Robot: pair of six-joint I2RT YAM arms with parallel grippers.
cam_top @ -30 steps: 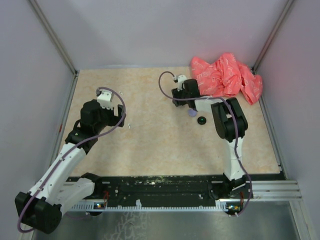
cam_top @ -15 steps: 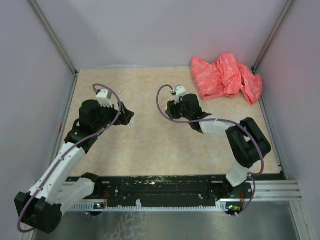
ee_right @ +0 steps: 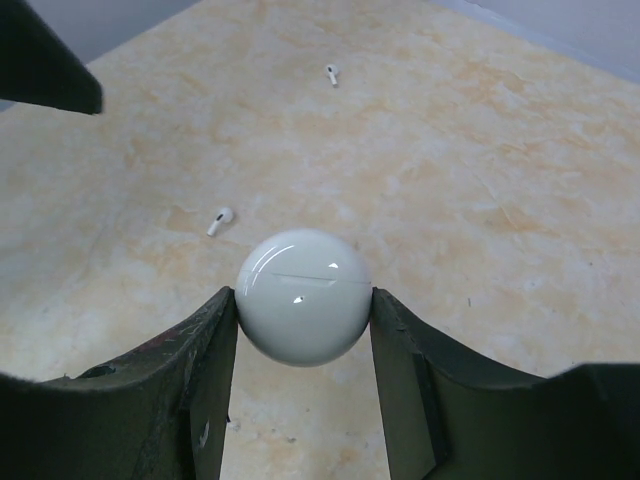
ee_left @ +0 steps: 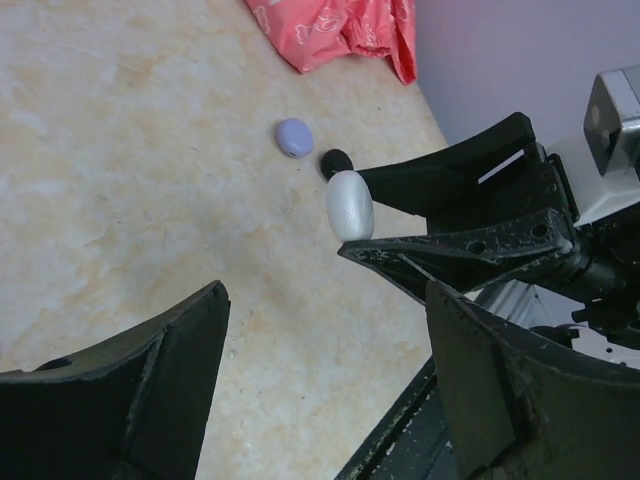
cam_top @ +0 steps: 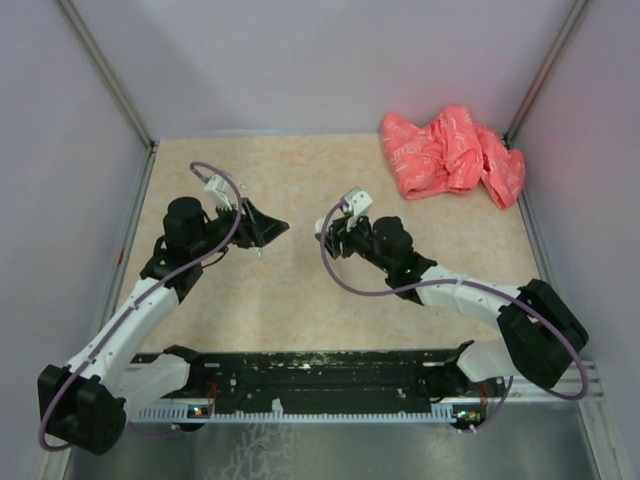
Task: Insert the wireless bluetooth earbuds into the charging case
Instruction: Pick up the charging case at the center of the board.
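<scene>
1. We find the right tool (cam_top: 327,233) clamped on the white charging case (ee_right: 303,285), one finger on each side of the round shell. The case appears to be held above the table (ee_right: 480,180), not resting on it.
2. The seam across the case reads as a thin unbroken line, so we judge the lid to be shut.
3. The left tool (ee_left: 325,310) has its fingers wide apart and carries nothing. It faces the case across a short gap, without contact.
4. Two white earbuds (ee_right: 221,220) lie loose on the table. The nearer earbud lies just beyond the case in the right wrist view, and the farther earbud (ee_right: 331,73) is well apart from it.
5. A lavender case (ee_left: 293,137) and a black case (ee_left: 337,161) sit side by side on the table, near the pink bag (ee_left: 340,30). Neither tool touches them.
6. Step in hand, as we judge it: presenting the case for opening. No earbud is seated yet.
7. The next move calls for the left tool to catch the lid edge at the seam while the right tool keeps a firm hold. The smooth round shell may slip or rotate under a sideways push.
</scene>
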